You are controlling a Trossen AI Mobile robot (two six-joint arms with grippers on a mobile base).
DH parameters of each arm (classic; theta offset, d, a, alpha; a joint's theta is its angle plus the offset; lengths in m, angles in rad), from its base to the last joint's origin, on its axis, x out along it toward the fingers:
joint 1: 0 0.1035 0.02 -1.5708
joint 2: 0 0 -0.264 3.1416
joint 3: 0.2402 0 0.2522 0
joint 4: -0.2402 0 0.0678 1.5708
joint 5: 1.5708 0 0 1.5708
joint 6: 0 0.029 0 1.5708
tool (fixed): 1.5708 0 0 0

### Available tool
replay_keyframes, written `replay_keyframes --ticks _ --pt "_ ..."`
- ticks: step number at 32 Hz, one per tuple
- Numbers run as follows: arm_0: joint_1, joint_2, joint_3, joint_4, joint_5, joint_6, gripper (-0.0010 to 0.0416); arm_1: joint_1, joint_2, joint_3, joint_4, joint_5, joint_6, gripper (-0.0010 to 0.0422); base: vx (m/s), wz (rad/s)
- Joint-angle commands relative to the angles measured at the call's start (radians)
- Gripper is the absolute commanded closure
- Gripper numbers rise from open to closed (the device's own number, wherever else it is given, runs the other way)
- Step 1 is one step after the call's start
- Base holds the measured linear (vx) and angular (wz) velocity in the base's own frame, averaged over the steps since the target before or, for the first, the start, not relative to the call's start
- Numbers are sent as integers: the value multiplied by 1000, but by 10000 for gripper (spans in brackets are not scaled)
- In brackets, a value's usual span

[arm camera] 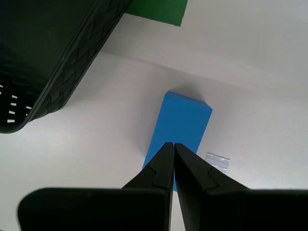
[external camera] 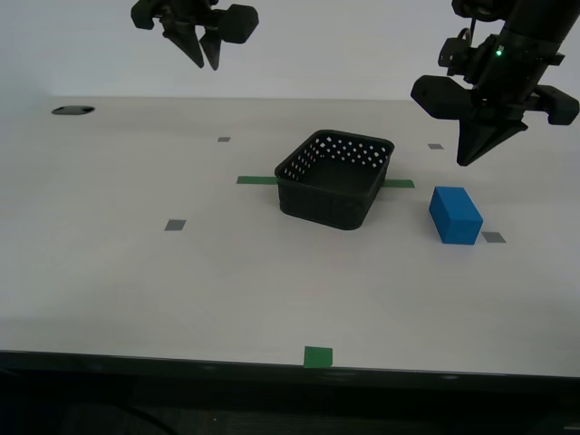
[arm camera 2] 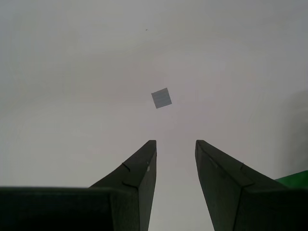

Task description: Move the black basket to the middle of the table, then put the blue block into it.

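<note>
black basket (external camera: pixel 335 178): sits on the table (external camera: pixel 136 272) about mid-width, over the green tape strip (external camera: pixel 256 179); looks already placed, judging from where it stands; empty inside as far as I see
blue block (external camera: pixel 455 215): on the table toward the exterior view's right of the basket, near but apart; not yet in the basket; a grey square mark (external camera: pixel 493 237) just beside it
progress: basket step seems done; block pick and drop both left
basket look: square, black, low walls with rows of round holes, rounded corners; upright
block look: solid bright blue, plain faces, lying flat, long side pointing roughly away from the camera
my first gripper (arm camera: pixel 173 144): jaws pressed together, holding nothing; raised above the block, tips aimed down at it; must spread before grasping
my second gripper (arm camera 2: pixel 175 142): jaws parted, nothing between them; high up at the exterior view's left, well away from both items; only bare table and a small grey mark (arm camera 2: pixel 161 98) below
</note>
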Motion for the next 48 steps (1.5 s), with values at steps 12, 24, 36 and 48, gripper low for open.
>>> replay_keyframes --ticks 12,24,36,48 --pt "8 90 -5 -87 -117 -101 403 0 -1 1 -13 10 19 307 0 0" --pt "8 88 -4 0 -117 60 406 -1 -1 1 -6 -5 -7 307 0 0" --pt "2 95 -6 -26 16 57 265 -1 -1 1 8 -5 -7 307 0 0" --pt "9 173 -6 23 11 31 21 -1 -1 1 32 -5 -7 307 0 0"
